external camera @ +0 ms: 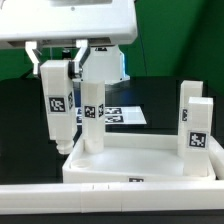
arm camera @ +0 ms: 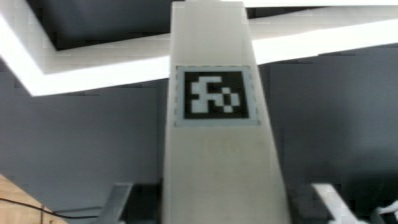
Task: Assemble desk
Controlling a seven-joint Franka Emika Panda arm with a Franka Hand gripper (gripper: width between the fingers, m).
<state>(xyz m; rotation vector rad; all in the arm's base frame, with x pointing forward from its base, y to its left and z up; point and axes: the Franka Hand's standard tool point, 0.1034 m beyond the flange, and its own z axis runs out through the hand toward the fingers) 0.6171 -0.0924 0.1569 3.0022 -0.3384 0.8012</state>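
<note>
The arm hung down at a tilt, its gripper [external camera: 55,52] pinched on a leg [external camera: 55,103] over the tabletop's [external camera: 140,160] corner. Three other legs stood upright in the tabletop.

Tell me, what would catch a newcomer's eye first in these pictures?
Probably the robot's hand coming down from the top of the exterior view, gripping a white tagged leg upright over the near corner of the tabletop on that view's left. Three more legs already stand on the tabletop, one at the back left corner and two on the right. The wrist view is centred on the held leg and its black-and-white tag.
</note>
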